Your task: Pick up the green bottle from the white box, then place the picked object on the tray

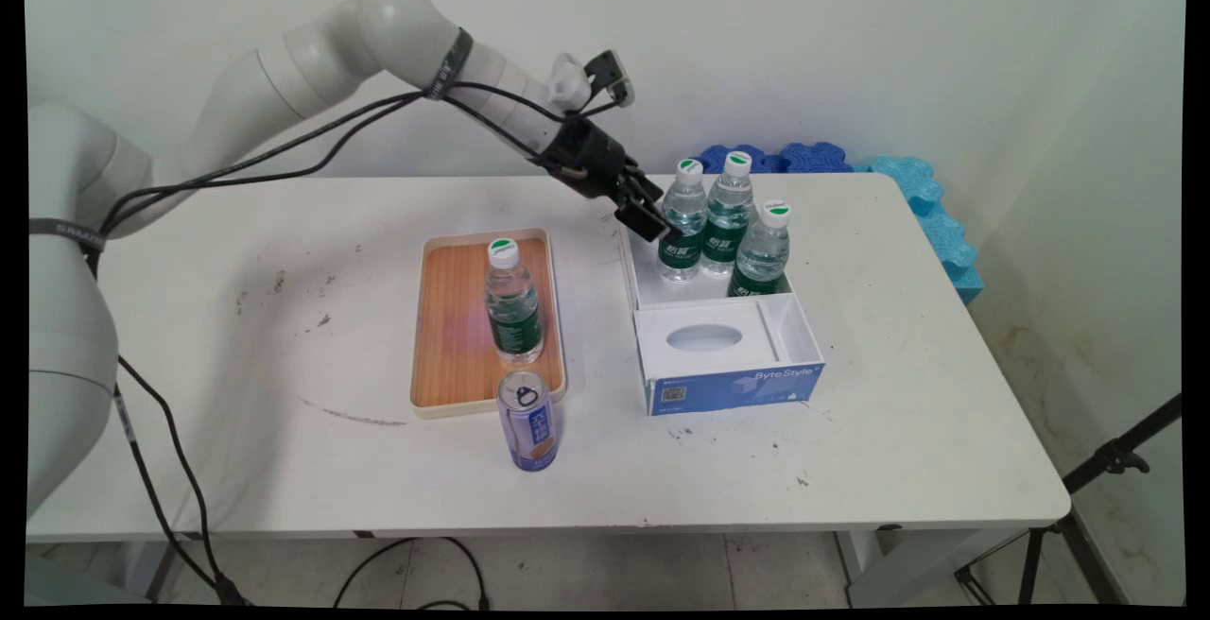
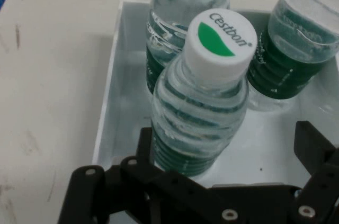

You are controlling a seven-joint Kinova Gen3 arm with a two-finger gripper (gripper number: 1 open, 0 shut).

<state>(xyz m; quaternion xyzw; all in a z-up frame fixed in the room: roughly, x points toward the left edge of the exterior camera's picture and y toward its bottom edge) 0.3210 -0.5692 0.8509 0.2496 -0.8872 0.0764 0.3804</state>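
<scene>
Box (image 1: 723, 355) holding three bottles (image 1: 683, 223), tray (image 1: 444, 318) holding one.

Wooden tray (image 1: 454, 318) holds one water bottle (image 1: 512, 303); blue can (image 1: 527, 420) stands just in front; blue foam (image 1: 931, 204) behind tabletop (image 1: 284, 450).

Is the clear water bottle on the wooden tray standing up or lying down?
Standing upright: the clear water bottle rests on its base on the wooden tray, white cap on top.

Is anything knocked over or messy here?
Nothing is knocked over. All four water bottles stand upright, three in the white box and one on the wooden tray. The white table only has dark scuff marks.
</scene>
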